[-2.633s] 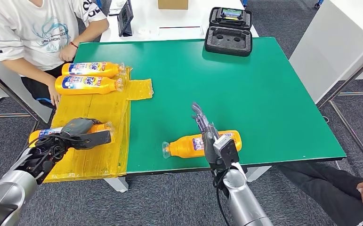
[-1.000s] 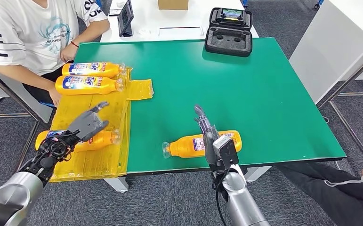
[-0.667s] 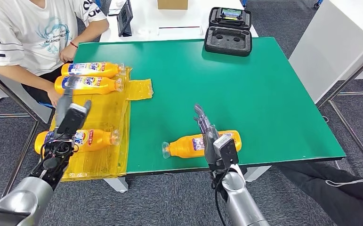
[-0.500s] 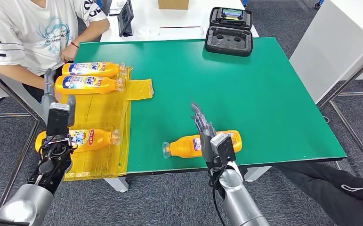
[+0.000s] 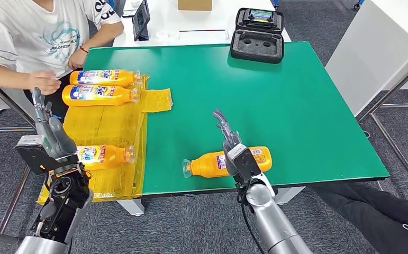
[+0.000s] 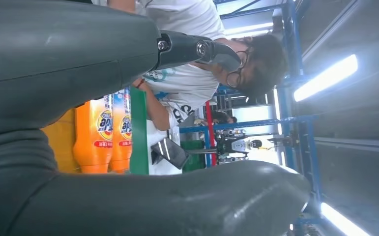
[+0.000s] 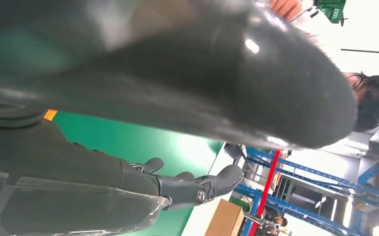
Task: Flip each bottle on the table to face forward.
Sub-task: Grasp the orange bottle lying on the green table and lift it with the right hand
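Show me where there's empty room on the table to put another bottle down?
The big free patch is the green table between the yellow sheet, the black case and the right edge. It's crowded on the sheet with three bottles, and at the near edge, where a fourth bottle lies by the right robot hand.

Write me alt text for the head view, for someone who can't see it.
Four orange plastic bottles lie on their sides: one on the green table beside the robot's raised, empty right hand, three on a yellow plastic sheet. The left hand is lifted off the nearest bottle. A seated person reaches in.
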### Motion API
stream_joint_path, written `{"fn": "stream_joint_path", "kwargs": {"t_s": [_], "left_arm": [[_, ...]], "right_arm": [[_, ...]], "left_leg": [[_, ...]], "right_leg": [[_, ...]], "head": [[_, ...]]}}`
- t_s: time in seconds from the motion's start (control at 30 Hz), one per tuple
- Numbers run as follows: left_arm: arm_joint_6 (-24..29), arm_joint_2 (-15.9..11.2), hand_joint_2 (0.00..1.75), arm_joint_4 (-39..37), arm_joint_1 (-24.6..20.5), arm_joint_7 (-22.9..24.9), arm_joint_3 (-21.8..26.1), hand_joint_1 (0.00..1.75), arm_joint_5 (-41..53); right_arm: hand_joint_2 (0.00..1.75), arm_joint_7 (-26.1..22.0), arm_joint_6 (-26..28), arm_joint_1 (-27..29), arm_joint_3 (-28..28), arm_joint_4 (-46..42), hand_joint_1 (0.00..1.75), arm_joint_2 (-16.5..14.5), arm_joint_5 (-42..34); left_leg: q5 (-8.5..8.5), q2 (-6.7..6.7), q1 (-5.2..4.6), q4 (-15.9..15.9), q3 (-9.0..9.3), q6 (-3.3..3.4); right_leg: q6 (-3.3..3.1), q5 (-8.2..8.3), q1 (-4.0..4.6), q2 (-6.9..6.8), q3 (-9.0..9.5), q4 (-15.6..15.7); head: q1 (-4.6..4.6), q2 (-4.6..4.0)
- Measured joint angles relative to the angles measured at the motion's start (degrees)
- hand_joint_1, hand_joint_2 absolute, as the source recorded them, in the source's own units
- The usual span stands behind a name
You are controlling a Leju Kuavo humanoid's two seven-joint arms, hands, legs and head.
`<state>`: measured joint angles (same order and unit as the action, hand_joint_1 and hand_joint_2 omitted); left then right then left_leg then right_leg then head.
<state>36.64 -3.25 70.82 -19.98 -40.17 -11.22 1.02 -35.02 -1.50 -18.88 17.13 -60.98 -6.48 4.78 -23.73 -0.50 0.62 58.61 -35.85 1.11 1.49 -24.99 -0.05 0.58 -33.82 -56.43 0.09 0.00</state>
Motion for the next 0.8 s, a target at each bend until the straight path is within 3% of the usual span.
{"fn": "stream_joint_path", "kwargs": {"t_s": [0.07,0.27,0.47,0.6,0.8], "left_arm": [[-0.4,0.3,0.00,1.3,0.8,0.0,0.3,0.00,-0.6],[-1.2,1.3,0.00,7.3,6.9,0.0,0.7,0.00,-1.4],[0.0,1.7,0.00,12.1,13.0,0.0,1.1,0.00,-0.7],[1.2,1.7,0.00,13.2,15.2,0.0,1.3,0.00,0.1],[0.9,1.7,0.00,13.2,15.9,0.0,1.5,0.00,0.1]], "right_arm": [[1.75,2.6,1.1,-0.5,0.4,0.0,0.00,0.5,2.9],[1.75,12.8,1.4,-5.3,2.2,0.0,0.00,5.6,13.5],[1.75,20.4,-5.1,-10.6,4.2,0.0,0.00,13.0,20.4],[1.75,22.8,-10.1,-14.6,6.1,0.5,0.00,16.9,23.5],[1.75,21.9,-15.0,-20.8,10.3,3.9,0.00,20.8,23.0]], "left_leg": [[0.00,0.01,0.00,0.0,0.00,0.00],[0.00,0.00,-0.04,0.0,-0.03,0.01],[-0.01,-0.04,-0.11,0.0,-0.07,0.02],[-0.01,-0.02,-0.16,0.0,-0.09,0.02],[0.03,-0.04,-0.09,0.0,-0.09,0.05]], "right_leg": [[0.00,0.00,0.00,0.01,0.00,0.0],[0.01,0.00,-0.02,0.01,-0.02,0.0],[0.02,0.01,-0.05,-0.03,-0.02,0.0],[0.03,0.02,-0.04,-0.03,-0.05,0.0],[0.02,0.02,-0.01,-0.05,-0.05,0.0]], "head": [[-0.01,0.00],[0.01,0.00],[0.01,0.00],[-0.02,0.00],[-0.02,0.00]]}}
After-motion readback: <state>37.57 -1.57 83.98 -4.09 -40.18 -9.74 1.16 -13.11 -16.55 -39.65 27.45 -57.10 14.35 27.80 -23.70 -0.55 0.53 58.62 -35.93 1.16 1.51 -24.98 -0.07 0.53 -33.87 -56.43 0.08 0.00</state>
